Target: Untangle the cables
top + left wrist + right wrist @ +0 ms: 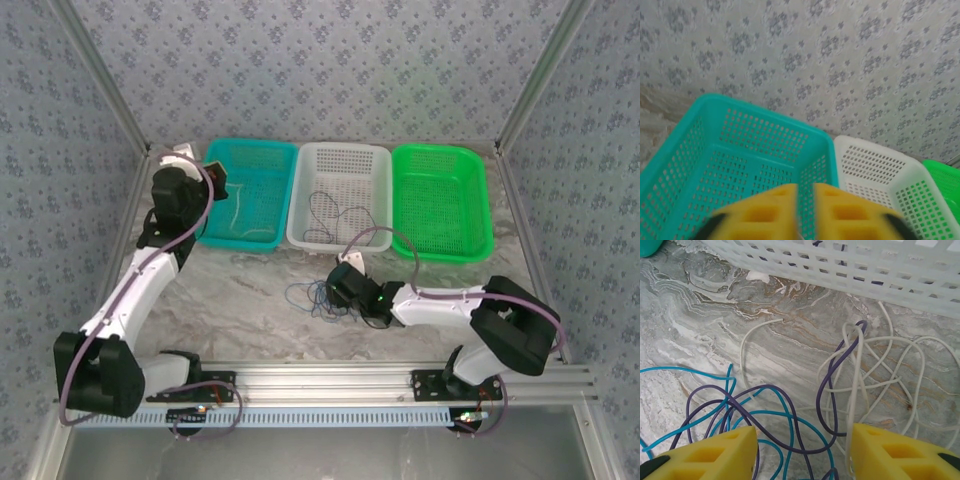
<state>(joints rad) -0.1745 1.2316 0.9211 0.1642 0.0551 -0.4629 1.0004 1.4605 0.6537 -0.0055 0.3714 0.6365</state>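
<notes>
Right end effector (802,460) is hovering low over the table (250,290) with its 2 yellow fingers (705,455) standing wide apart, released, gripping nothing. The tangle of cables (790,405) is lying on the marble-look surface between and just ahead of those fingers, just in front of the white basket (345,243). In the right wrist view, purple, teal-blue and whitish strands are crossing each other in loose loops, with the whitish ones bunching toward the right, near the basket wall. More dark loops (335,212) are sitting inside the white basket (the middle of 3 in a row at the far side). Left end effector (805,210) is hanging over the teal basket (715,150) at the left of the row. Its fingers are parting by only a narrow slit, with nothing showing between them, though it is blurry there. Green basket (482,205) is sitting at the right end.
</notes>
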